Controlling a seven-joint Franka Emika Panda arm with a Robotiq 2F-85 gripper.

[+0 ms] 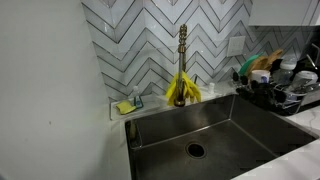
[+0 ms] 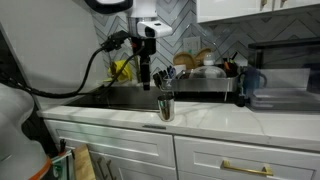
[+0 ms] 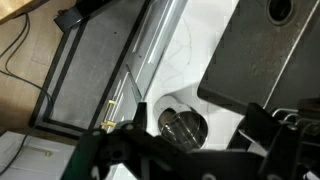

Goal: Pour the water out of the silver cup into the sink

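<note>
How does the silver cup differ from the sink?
The silver cup is small and round; the sink is large, deep and rectangular. The cup is shiny, the sink dark brushed. The cup stands on the countertop; the sink is sunk into it. Both are metal, open-topped.

Dim, soft, low-resolution; wrist view blurred.
</note>
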